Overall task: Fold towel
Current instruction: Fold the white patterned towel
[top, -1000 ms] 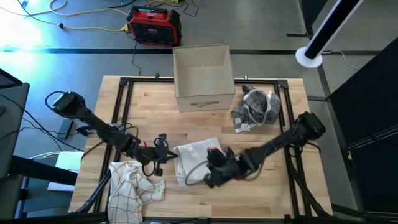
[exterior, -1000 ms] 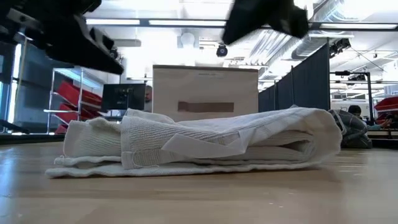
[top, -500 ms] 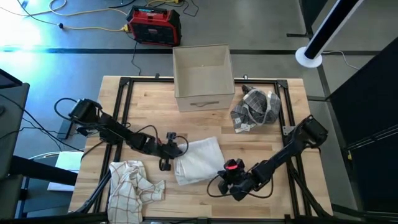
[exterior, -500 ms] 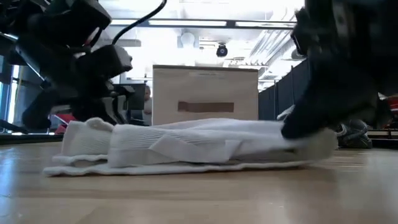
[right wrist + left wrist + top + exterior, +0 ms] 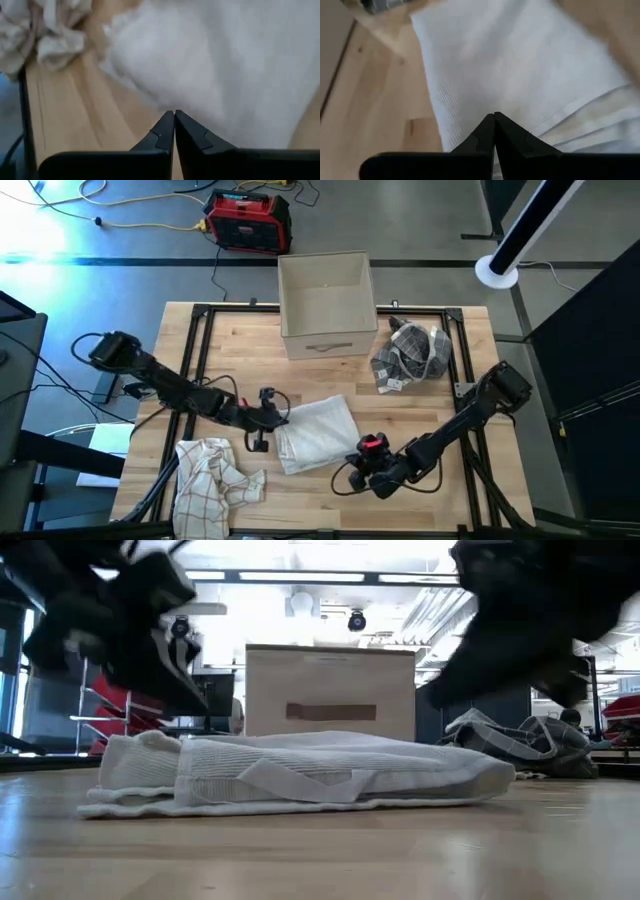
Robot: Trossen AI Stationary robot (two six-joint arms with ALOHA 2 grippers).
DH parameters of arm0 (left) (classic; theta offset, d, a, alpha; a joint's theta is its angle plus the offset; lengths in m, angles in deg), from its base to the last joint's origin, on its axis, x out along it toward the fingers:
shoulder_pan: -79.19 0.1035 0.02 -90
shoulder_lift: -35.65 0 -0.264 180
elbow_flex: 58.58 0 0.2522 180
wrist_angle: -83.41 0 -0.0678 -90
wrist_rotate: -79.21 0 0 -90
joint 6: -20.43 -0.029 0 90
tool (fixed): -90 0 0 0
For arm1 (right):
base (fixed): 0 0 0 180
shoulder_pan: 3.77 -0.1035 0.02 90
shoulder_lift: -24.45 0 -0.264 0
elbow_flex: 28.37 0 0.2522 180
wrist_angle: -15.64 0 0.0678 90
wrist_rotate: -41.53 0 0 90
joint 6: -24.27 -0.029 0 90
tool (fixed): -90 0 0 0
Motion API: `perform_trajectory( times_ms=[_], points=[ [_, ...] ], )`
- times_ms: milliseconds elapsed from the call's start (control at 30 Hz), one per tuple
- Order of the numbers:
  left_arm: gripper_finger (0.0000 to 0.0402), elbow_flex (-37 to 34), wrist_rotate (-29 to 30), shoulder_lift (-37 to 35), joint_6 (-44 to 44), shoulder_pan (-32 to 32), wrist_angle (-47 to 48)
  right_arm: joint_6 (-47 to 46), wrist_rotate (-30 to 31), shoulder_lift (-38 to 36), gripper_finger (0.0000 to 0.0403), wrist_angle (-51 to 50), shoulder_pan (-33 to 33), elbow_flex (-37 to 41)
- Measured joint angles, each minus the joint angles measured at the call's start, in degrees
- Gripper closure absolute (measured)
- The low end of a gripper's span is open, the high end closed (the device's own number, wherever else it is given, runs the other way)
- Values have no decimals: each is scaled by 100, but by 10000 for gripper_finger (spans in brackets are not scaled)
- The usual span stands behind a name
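Observation:
A white towel (image 5: 315, 433) lies folded into a flat stack on the wooden table, its layered edges facing the near side (image 5: 300, 780). My left gripper (image 5: 270, 420) is shut and hangs just over the towel's left end (image 5: 494, 116). On the opposite side my right gripper (image 5: 362, 465) is shut too, near the towel's near right corner, with the towel ahead of its fingertips (image 5: 174, 114). In the low view both arms (image 5: 130, 625) (image 5: 520, 620) show dark above the towel, with a gap under them.
A crumpled checked cloth (image 5: 212, 475) lies at the near left corner. A beige box (image 5: 325, 305) stands at the far edge behind the towel. A grey patterned cloth (image 5: 410, 355) lies at the far right. Bare wood shows in front of the towel.
My right gripper has come off the towel's top, going toward the table's near right, and now stands beside its corner. My left gripper went right to the towel's left end, then drew back a little. The towel's puffed right side has sunk flat.

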Motion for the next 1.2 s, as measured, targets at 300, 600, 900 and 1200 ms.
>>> perform_trajectory(
  times_ms=[300,600,900,1200],
  points=[
    [401,-2,-387,140,235,-530,-620,1070,199,-32,403,64,1213,61],
    [402,-6,-569,1660,381,-657,-1341,1750,240,-30,403,885,1827,821],
    [401,-4,-681,1799,424,-655,-1293,1109,3,-44,403,1232,1740,1506],
    [401,-17,-549,162,376,-657,-170,1820,-482,-391,403,1143,1467,733]
  ],
)
